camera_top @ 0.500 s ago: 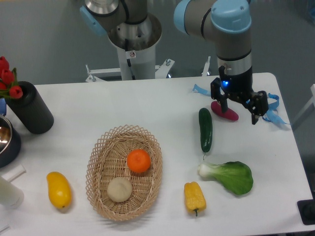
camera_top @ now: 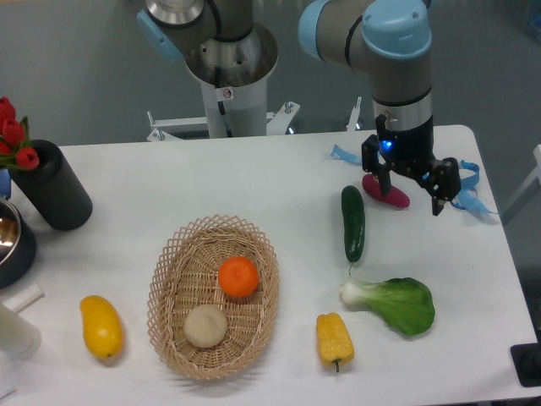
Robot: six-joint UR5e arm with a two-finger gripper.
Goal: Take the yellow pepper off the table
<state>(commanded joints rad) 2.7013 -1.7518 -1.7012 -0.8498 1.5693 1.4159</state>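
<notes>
The yellow pepper (camera_top: 335,339) lies on the white table (camera_top: 254,186) near its front edge, ridged, with a short dark stem pointing toward the front. My gripper (camera_top: 412,191) hangs far behind it at the back right, above a magenta vegetable (camera_top: 387,193). Its two dark fingers (camera_top: 440,196) stand apart with nothing between them, so it is open.
A cucumber (camera_top: 352,222) and a bok choy (camera_top: 396,303) lie between gripper and pepper. A wicker basket (camera_top: 213,296) holds an orange and a pale round item. A smooth yellow fruit (camera_top: 101,326) lies front left. A black cylinder (camera_top: 52,184) with red flowers stands far left.
</notes>
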